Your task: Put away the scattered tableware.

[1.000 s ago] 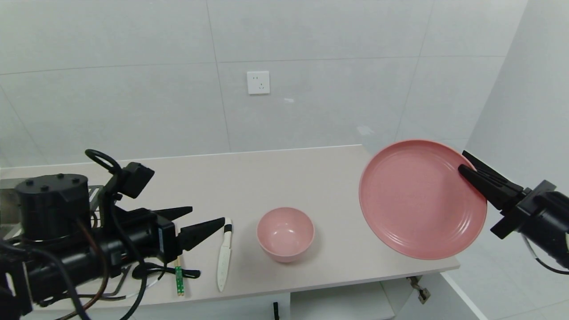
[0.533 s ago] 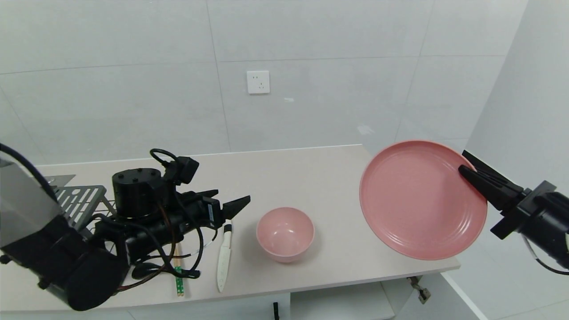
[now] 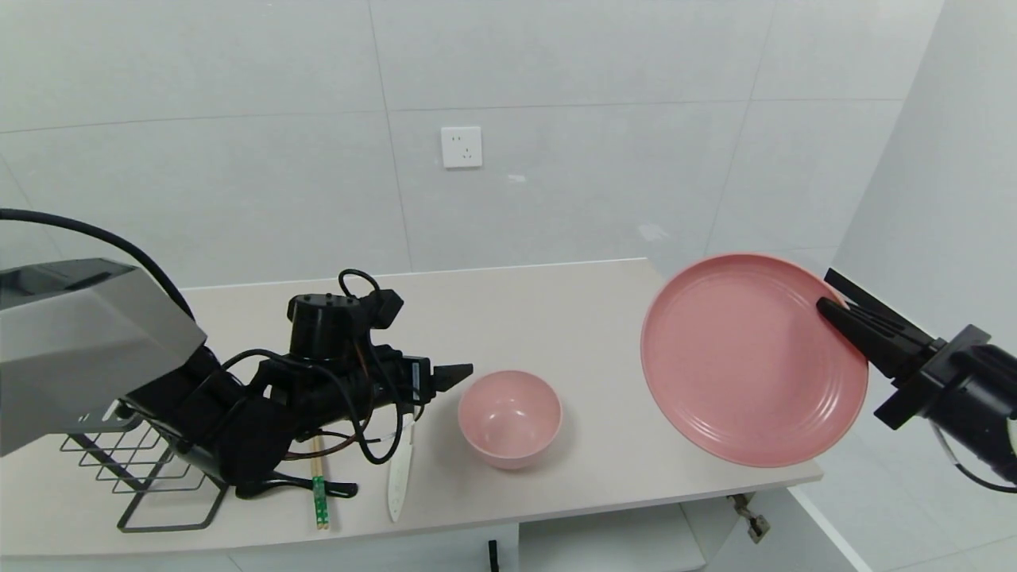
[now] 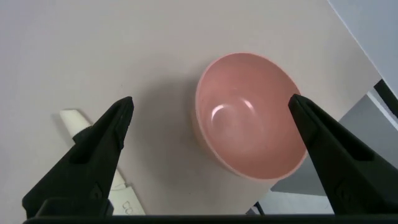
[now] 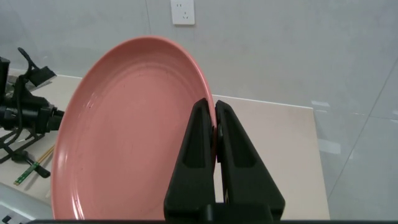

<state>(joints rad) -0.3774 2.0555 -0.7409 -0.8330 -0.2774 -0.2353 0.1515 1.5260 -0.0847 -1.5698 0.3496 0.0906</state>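
tableware clearing, early stage. right end effector [image 3: 831, 303] is clenched on the near rim of the pink plate [image 3: 747, 357], which hangs tilted in the air past the right end of the counter [image 3: 556, 318], touching nothing else; in the right wrist view the two fingers [image 5: 199, 143] pinch the plate [image 5: 130, 130] edge between them. left end effector [image 3: 454, 373] is released, its jaws spread wide and holding nothing; it sits low over the counter just beside the left rim of the pink bowl [image 3: 509, 415]. in the left wrist view the left end effector [image 4: 211, 101] frames the bowl [image 4: 249, 137], one finger to each side and both apart from its wall. the bowl stands upright near the counter's front edge. a white knife [image 3: 399, 469] lies just left of it, its handle end under the left arm, and a pair of chopsticks [image 3: 319, 496] lies further left, partly covered by cables. a wire rack [image 3: 135, 485] stands at the left end of the counter.

progress, as a judgement: one piece is lifted but not yet stowed; bowl, knife and chopsticks all rest loose on the counter. the bowl looks to be the next pickup, and most of the work remains. the rack is a likely destination, though this cannot be confirmed.
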